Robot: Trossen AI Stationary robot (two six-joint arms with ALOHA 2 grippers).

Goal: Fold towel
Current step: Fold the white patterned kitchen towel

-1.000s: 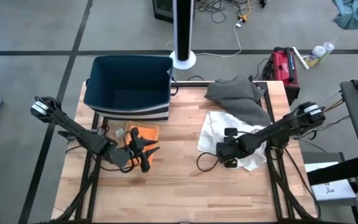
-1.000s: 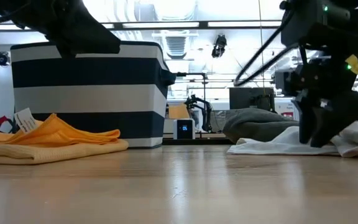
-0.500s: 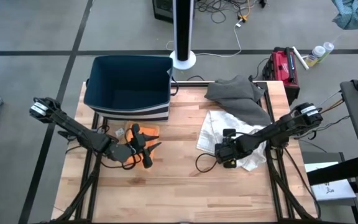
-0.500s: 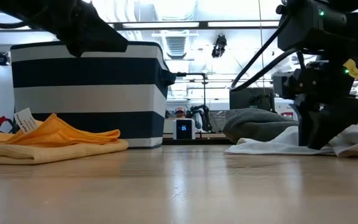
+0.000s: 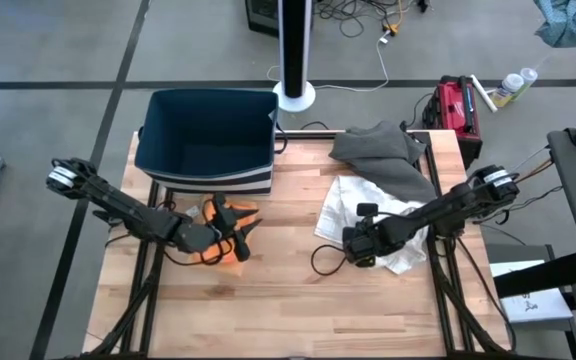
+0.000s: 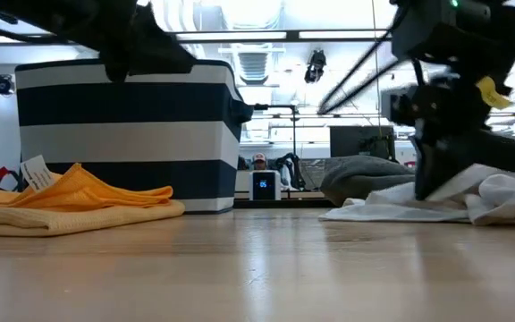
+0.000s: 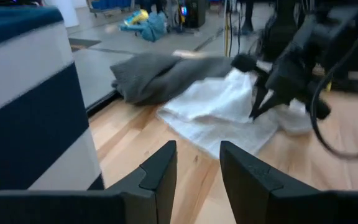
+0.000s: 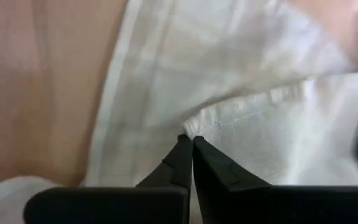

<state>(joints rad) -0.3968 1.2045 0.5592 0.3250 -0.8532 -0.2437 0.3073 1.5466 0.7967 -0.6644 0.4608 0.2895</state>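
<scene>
While clamped together on a fold of the white towel (image 8: 247,118), with that cloth spreading out ahead of and to both sides of the right gripper (image 8: 188,144); well apart, left gripper (image 7: 197,165) with fingers parted, empty, over the orange cloth (image 5: 230,216).

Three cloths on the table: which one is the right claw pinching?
The white towel, lying crumpled between the grey cloth and the table's front. The right claw is shut on its edge; the orange towel lies under the left arm.
</scene>
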